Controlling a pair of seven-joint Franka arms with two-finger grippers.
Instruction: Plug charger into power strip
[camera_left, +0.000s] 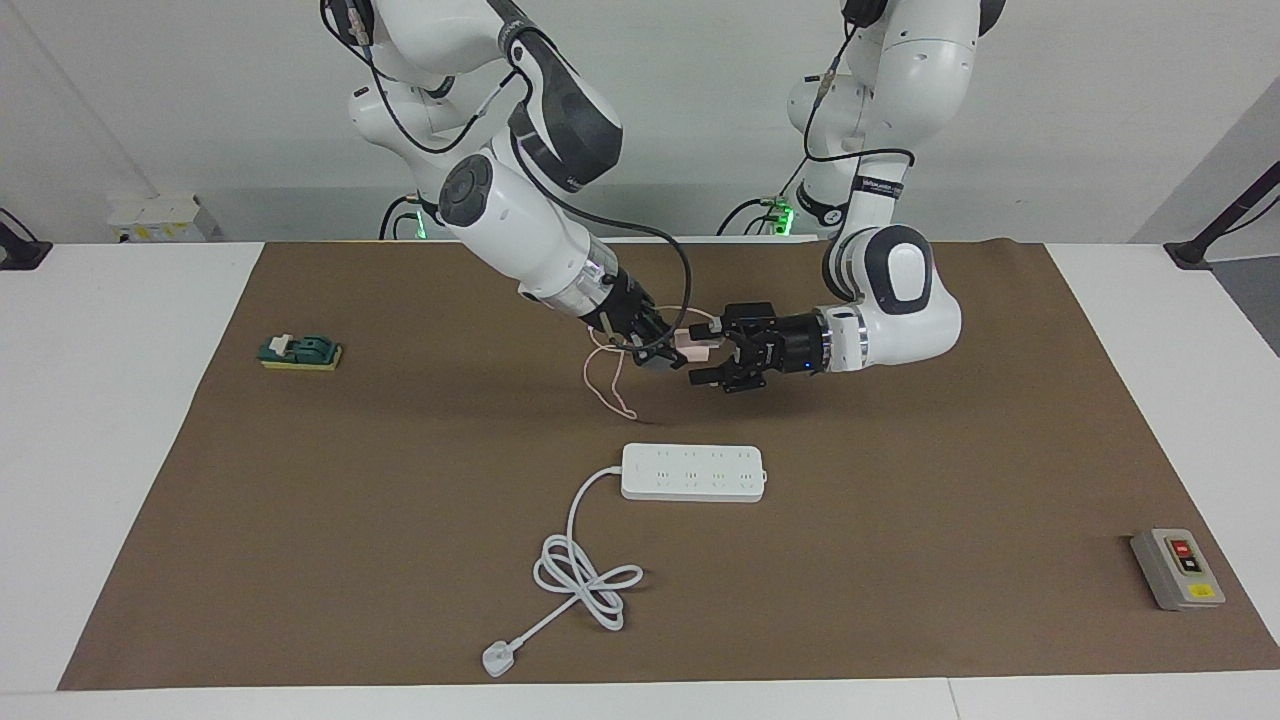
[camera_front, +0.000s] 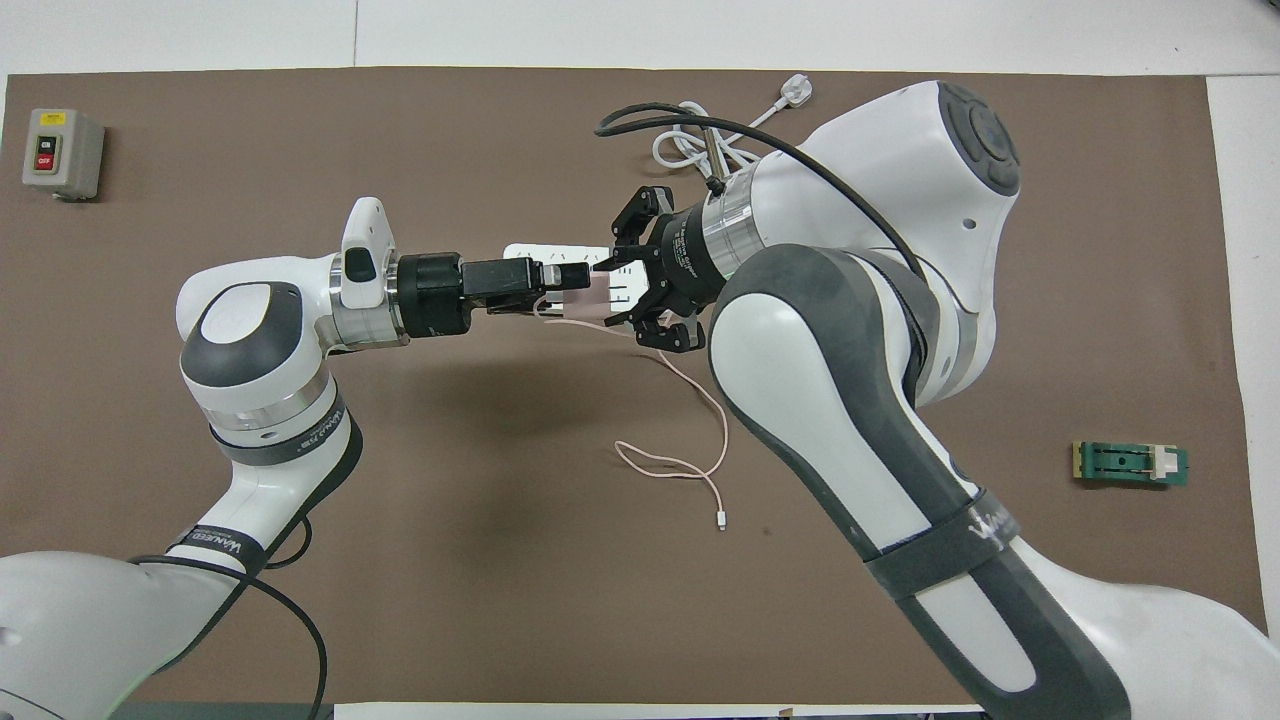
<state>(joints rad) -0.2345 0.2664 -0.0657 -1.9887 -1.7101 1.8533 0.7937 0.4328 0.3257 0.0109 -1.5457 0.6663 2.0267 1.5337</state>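
Observation:
The pale-pink charger (camera_left: 695, 346) (camera_front: 598, 297) hangs in the air over the brown mat, with my right gripper (camera_left: 668, 350) (camera_front: 615, 292) shut on it. Its thin pink cable (camera_left: 610, 385) (camera_front: 690, 440) droops onto the mat. My left gripper (camera_left: 703, 352) (camera_front: 575, 290) faces the right one, open, one finger on each side of the charger. The white power strip (camera_left: 693, 472) (camera_front: 525, 252) lies flat on the mat with its sockets up. In the overhead view the grippers cover most of it.
The strip's thick white cord (camera_left: 585, 575) coils toward a three-pin plug (camera_left: 497, 658) (camera_front: 795, 92) at the mat's edge farthest from the robots. A grey button box (camera_left: 1178, 568) (camera_front: 62, 152) sits toward the left arm's end. A green block (camera_left: 300, 352) (camera_front: 1130, 463) sits toward the right arm's end.

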